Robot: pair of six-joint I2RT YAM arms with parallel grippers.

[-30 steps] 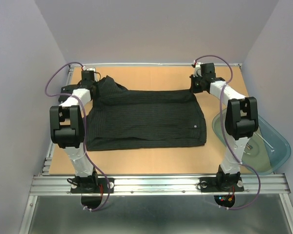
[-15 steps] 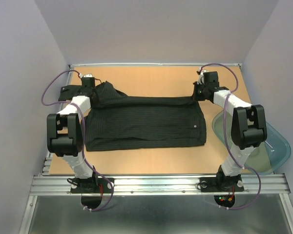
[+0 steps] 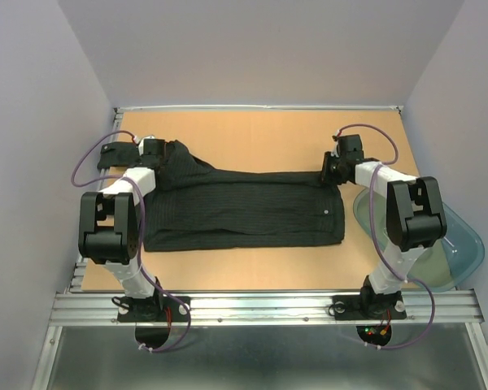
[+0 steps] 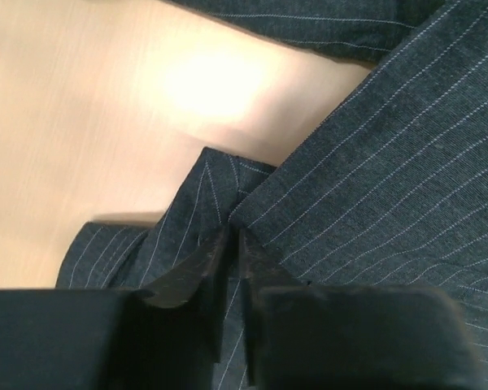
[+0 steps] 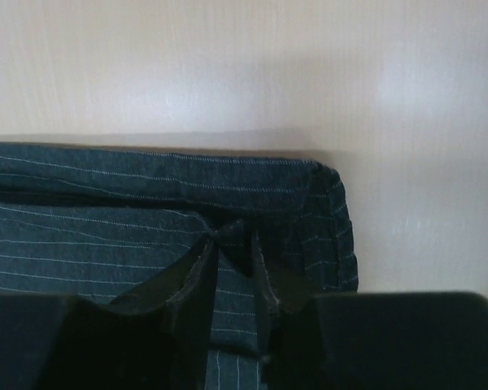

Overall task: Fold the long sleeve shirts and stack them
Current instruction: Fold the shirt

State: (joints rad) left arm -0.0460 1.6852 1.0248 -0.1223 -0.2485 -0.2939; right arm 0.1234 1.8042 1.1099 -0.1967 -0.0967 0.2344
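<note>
The black striped shirt [image 3: 244, 213] lies folded and flat in the middle of the table [image 3: 252, 134], stretched long from the table's left side to its right side. Near the table's far left corner, the left gripper [image 4: 230, 231] has its fingers almost together at a fold of the shirt, and I cannot tell if they are holding it. Near the table's right edge, the right gripper [image 5: 232, 240] pinches a little bunch of the shirt between its tips.
</note>
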